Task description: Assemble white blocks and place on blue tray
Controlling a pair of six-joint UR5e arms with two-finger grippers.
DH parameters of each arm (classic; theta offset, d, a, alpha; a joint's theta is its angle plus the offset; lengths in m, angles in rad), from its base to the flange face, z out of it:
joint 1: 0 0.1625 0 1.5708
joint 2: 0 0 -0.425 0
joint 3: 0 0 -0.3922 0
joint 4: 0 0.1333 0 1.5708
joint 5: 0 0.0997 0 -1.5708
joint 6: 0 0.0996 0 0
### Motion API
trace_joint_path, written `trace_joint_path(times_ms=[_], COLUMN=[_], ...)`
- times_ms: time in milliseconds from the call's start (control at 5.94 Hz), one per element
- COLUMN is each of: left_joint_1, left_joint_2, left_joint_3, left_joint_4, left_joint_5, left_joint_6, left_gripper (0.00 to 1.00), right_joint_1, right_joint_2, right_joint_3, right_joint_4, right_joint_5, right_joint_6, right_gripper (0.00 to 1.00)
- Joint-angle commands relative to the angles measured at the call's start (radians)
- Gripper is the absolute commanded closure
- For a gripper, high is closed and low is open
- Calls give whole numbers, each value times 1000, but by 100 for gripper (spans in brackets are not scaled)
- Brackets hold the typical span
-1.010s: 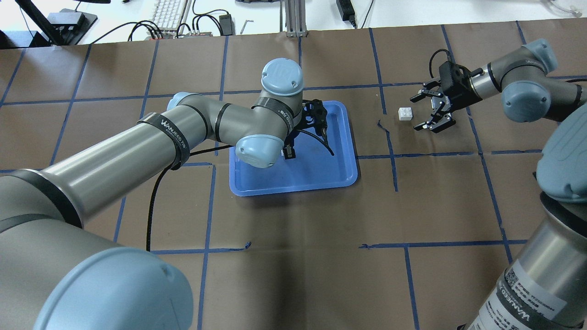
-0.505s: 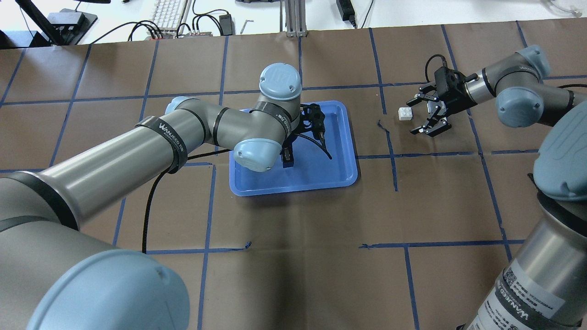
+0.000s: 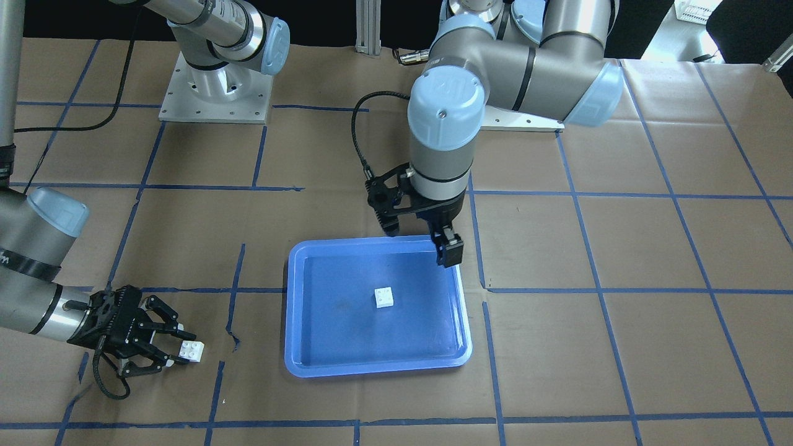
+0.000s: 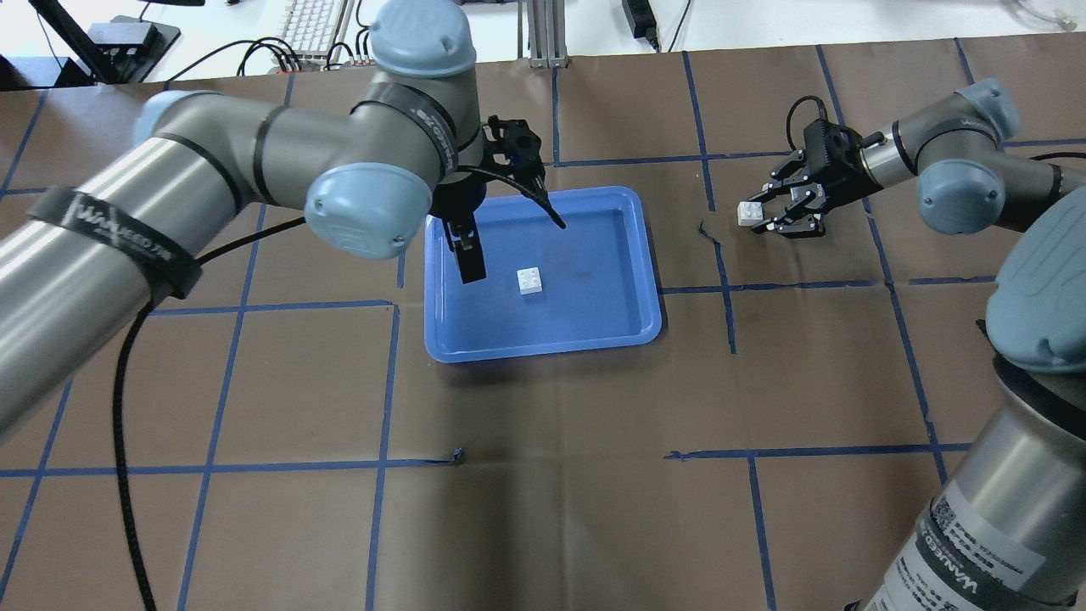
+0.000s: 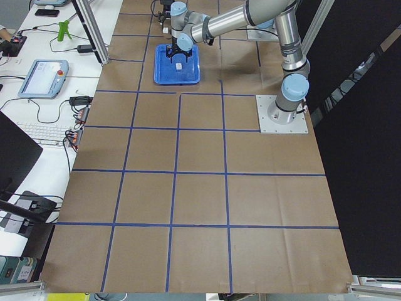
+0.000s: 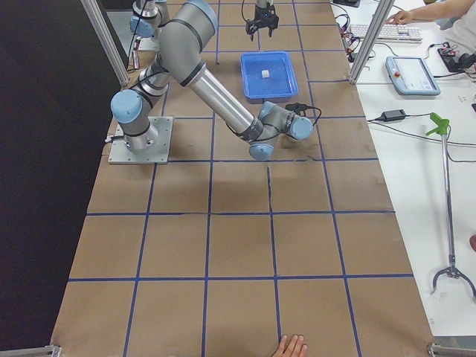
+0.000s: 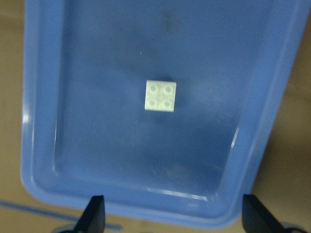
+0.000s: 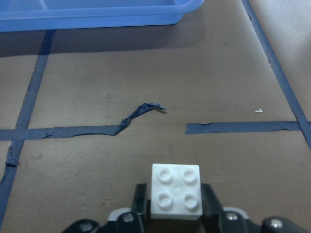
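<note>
Though overhead-vague, R fingers (image 8: 210, 206) closing on blk (image 8: 176, 191)

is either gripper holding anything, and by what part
Right gripper is still closing on a white block between its jaws, at opposite side faces. Left gripper is open, empty.

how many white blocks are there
2. One white block lies inside the blue tray, below the left gripper; the second white block sits between the right gripper's jaws, off the tray.
</note>
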Motion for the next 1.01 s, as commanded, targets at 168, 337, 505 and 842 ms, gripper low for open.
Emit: trace_joint_path(times_ms=[168, 337, 505, 842], left_joint_1=[118, 149, 190, 207], left_joint_2=[228, 237, 245, 259], left_joint_3=[-1, -2, -2, 0], left_joint_4=[-189, -189, -191, -176], left_joint_5=[-5, -6, -20, -83], left_joint_6=[-398, -638, -707, -922], left_gripper=[1, 1, 1, 1], right_joint_1=[0, 2, 8, 107], right_joint_2=[-19, -95, -164, -247], right_joint_3=[-29, -48, -43, 50], right_joint_4=[-2, 39, 151, 186], right_joint_5=[1, 1, 1, 1], right_joint_6=[13, 15, -2, -21], right_gripper=[75, 77, 77, 77])
